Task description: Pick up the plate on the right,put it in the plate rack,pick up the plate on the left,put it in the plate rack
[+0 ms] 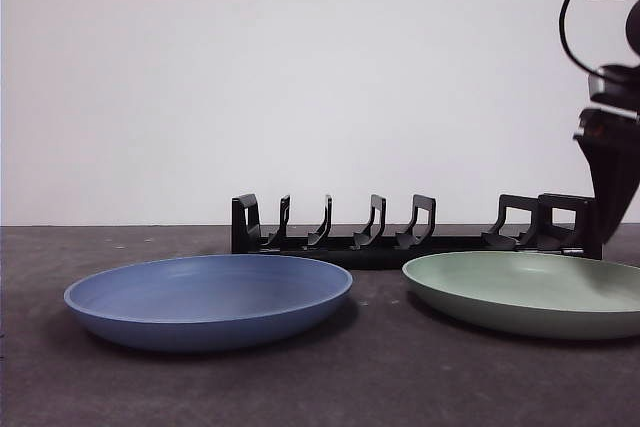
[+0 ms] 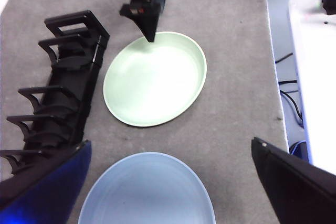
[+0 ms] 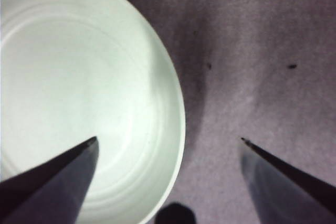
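Right now the right hand (image 3: 168, 140), jaws spread wide, hangs over the far rim of the green plate (image 2: 155, 77), one jaw inside and one outside, with the plate rack (image 1: 400, 227) just behind; the left hand (image 2: 168, 171) waits wide open.

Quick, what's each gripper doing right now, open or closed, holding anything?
Left gripper: open, holding nothing, high above the blue plate.
Right gripper: open, holding nothing, jaws straddling the green plate's rim.
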{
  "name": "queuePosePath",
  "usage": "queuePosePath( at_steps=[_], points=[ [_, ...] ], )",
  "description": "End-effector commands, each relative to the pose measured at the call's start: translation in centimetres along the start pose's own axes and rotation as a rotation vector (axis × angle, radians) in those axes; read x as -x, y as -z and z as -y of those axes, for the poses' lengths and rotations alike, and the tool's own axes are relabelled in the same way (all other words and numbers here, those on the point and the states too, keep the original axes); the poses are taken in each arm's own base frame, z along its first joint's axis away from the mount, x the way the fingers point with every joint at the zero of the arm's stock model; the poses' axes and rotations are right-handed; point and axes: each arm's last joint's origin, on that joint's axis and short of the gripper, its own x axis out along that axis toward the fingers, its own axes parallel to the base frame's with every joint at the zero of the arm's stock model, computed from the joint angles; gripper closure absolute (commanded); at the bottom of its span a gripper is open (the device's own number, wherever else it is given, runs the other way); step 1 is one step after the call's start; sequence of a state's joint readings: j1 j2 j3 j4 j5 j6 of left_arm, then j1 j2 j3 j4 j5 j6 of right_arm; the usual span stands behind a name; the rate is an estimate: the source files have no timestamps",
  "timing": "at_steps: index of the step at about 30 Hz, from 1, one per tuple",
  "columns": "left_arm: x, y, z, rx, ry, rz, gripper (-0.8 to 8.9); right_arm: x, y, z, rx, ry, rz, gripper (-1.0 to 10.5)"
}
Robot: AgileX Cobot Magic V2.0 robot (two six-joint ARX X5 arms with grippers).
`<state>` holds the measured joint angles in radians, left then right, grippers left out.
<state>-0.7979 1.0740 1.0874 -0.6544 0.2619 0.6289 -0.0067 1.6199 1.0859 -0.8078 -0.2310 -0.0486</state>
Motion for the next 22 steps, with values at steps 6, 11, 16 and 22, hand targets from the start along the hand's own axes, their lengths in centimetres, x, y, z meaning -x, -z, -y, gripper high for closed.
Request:
queuePosePath(
  at_steps=[6,11,16,22],
  points=[
    [0.0,-0.2,-0.1,-0.018,-0.01,0.016,2.16,-2.4,-0.4,0.6,-0.018,0.001,-0.063,5.4],
    [0.0,-0.2,-0.1,-0.018,-0.01,0.016,2.16,-3.1,-0.4,0.7,-0.021,0.0,-0.079,7.5],
    [0.0,-0.2,-0.1,-0.018,-0.01,0.016,2.16,-3.2,-0.4,0.7,-0.011,-0.002,-0.08,9.3],
    [0.0,-0.2,-0.1,-0.018,-0.01,0.016,2.16,-3.2,-0.5,0.7,-0.008,-0.01,-0.072,9.6]
  ],
)
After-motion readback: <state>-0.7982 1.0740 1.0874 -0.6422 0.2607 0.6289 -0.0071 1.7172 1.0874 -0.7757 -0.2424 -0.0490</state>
